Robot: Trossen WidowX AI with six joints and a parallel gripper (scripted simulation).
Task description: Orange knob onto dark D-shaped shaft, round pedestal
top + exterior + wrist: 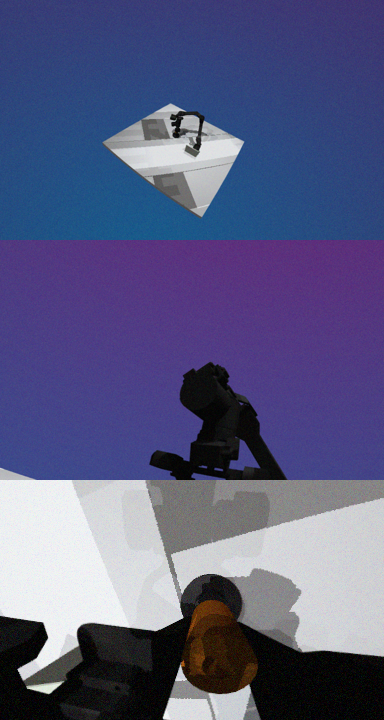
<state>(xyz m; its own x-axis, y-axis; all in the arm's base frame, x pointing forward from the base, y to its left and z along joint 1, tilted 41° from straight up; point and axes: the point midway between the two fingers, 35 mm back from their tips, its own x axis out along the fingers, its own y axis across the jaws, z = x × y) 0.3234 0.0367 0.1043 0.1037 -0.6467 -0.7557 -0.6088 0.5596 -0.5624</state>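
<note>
The orange knob (220, 662) is between the two dark fingers of my gripper (212, 623) (176, 131), which is shut on it. In the wrist view its narrow far end overlaps the middle of the round dark pedestal (190, 600) (175, 135). The D-shaped shaft cannot be made out; the knob and dark shading cover the pedestal's middle. Whether the knob touches the shaft, and how high it sits over the pedestal, cannot be told. In the top view the gripper points down right above the pedestal. The fingertips are not in view in the exterior view.
The pale table (218, 181) has shadows and dark patches across it. A grey-green slab (192, 151) stands beside the arm's base (196, 146). The arm (200, 127) (226, 421) arches from the base over to the pedestal.
</note>
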